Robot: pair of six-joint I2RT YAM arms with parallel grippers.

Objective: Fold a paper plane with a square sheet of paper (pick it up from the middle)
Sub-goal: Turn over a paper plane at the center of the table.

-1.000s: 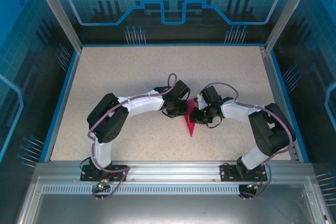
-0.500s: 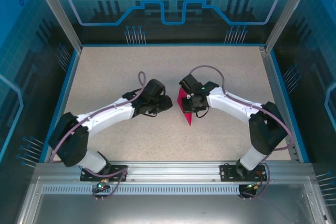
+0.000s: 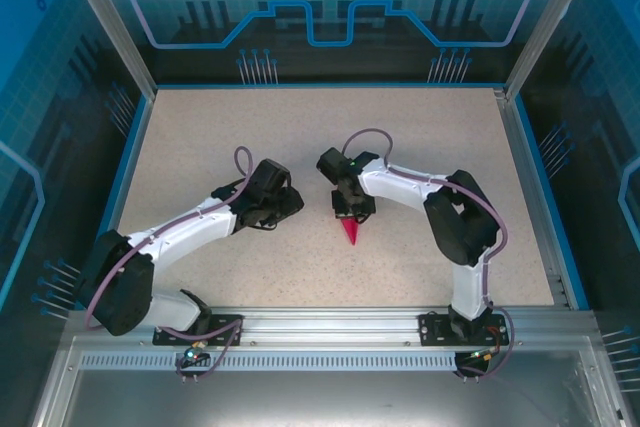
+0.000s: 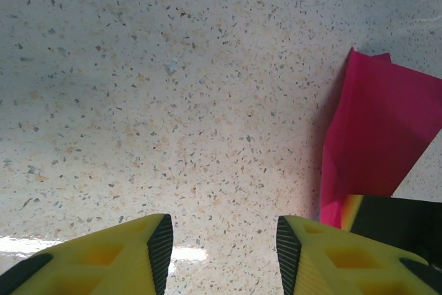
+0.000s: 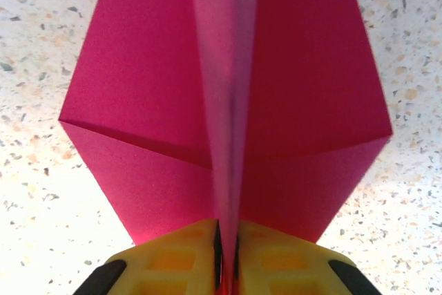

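Note:
The square sheet of paper is folded into a magenta-pink paper plane (image 3: pixel 350 231) near the table's middle, with its pointed tip toward the near edge. In the right wrist view the paper plane (image 5: pixel 138 101) spreads two flaps either side of a raised centre crease. My right gripper (image 3: pixel 352 211) (image 5: pixel 226 257) is shut on that crease. My left gripper (image 3: pixel 292 205) (image 4: pixel 224 253) is open over bare table to the left of the plane, apart from it. The plane's pink edge (image 4: pixel 376 136) shows at the right of the left wrist view.
The speckled beige table (image 3: pixel 220 137) is bordered by a blue rim and transparent enclosure walls (image 3: pixel 110 47). A metal rail (image 3: pixel 320 332) runs along the near edge by the arm bases. Part of the right gripper's finger (image 4: pixel 394 215) shows beside the paper in the left wrist view.
My left gripper opened, let go of the paper and drew back to the left. My right gripper kept its hold and shifted the plane slightly left, turning it.

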